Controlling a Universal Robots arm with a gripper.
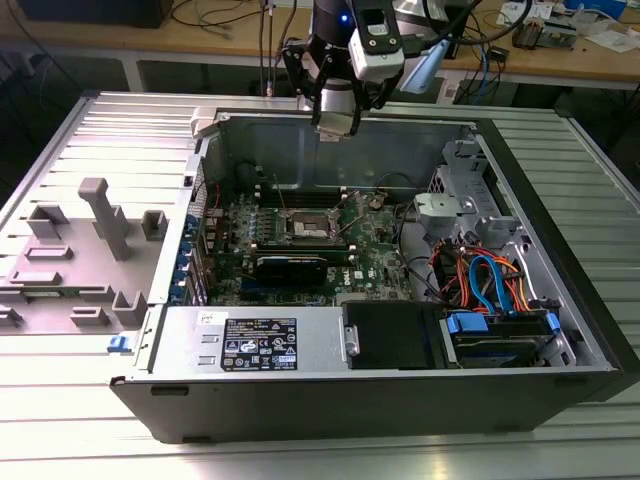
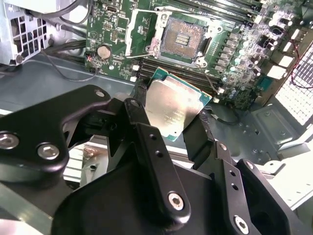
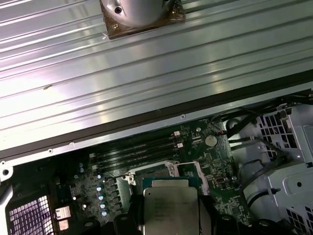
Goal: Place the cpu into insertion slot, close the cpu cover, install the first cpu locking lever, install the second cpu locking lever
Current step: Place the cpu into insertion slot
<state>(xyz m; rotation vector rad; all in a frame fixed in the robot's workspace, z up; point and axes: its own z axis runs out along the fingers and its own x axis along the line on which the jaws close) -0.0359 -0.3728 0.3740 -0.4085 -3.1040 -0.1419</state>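
In both wrist views my gripper (image 2: 171,125) (image 3: 171,224) is shut on the cpu (image 2: 172,104) (image 3: 171,208), a flat silver square with a green edge, gripped by two opposite sides. The exterior view puts the gripper (image 1: 337,122) high over the case's back wall, well above the board. On the green motherboard the insertion slot (image 2: 182,39) (image 1: 313,228) lies bare, its dark centre uncovered. The cpu cover (image 2: 132,29), a thin silver frame, is swung open beside the slot. A thin wire lever (image 2: 211,78) sticks out from the slot's other side.
The open computer case (image 1: 560,250) lies on a ribbed metal table (image 1: 100,130). A long black graphics card (image 1: 290,265) sits just in front of the slot, with black memory slots (image 1: 300,192) behind it. Orange and blue cables (image 1: 490,280) fill the exterior view's right. Grey fixtures (image 1: 105,215) stand on the left.
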